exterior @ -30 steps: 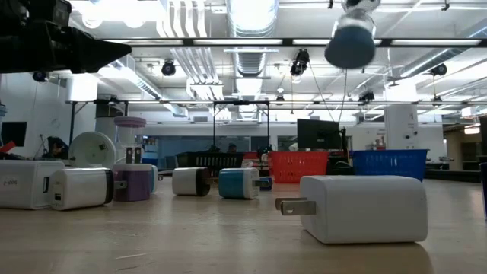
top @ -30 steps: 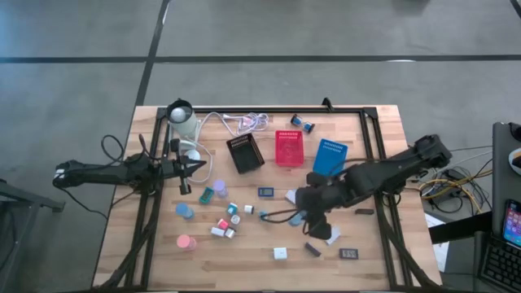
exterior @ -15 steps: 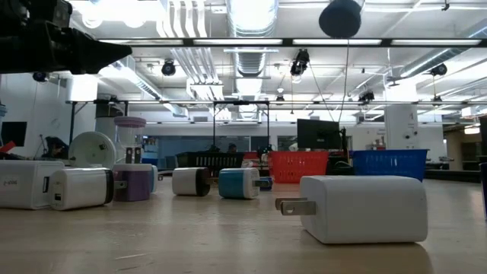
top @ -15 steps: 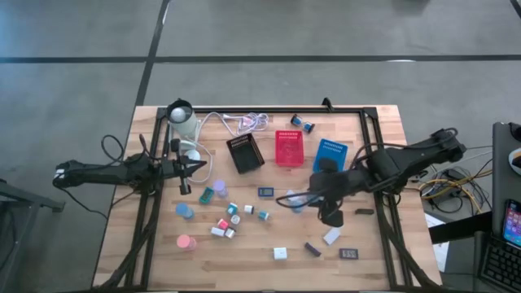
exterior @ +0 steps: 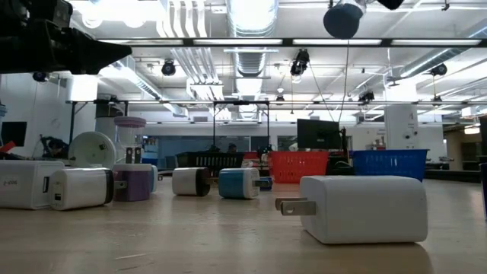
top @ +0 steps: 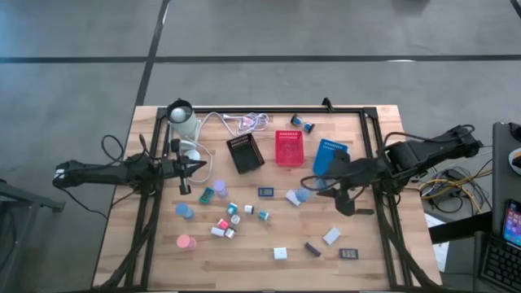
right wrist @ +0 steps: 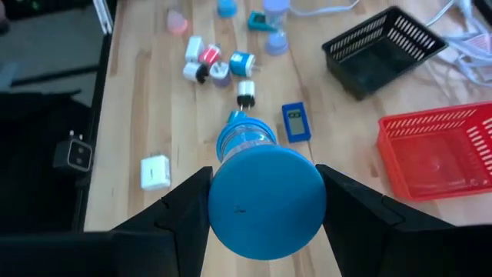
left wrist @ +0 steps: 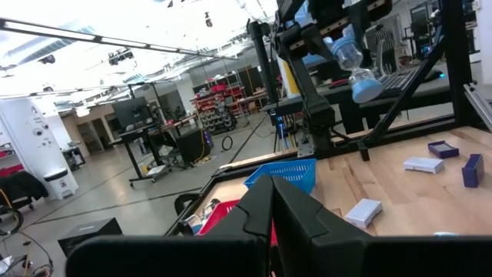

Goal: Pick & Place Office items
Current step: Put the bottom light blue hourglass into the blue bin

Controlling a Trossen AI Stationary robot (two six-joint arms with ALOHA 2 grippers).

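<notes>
Pale butcher-block boards are making up the table (top: 244, 264), which is standing on a grey floor; the low view is looking across it into a workshop with ceiling lights and hanging ducts. Near the far edge the black tray (top: 244, 153), red tray (top: 288, 148) and blue tray (top: 329, 156) are sitting in a row, with a white coiled cable (top: 244, 123) behind them. Small chargers, sand timers and dark rectangles are lying scattered over the middle boards, a white plug block (exterior: 365, 208) lying nearest the low camera.

The right gripper (top: 313, 181) is hovering just beside the blue tray, its fingers clamping a blue cylinder (right wrist: 265, 188) lifted clear of the wood; a second ago it was lower and nearer the front, over the white blocks, so it has been rising and swinging toward the trays. The left gripper (top: 191, 166) is waiting at the table's left side, unmoved, its fingers apparently pressed together, though the wrist view is showing them only partly.
</notes>
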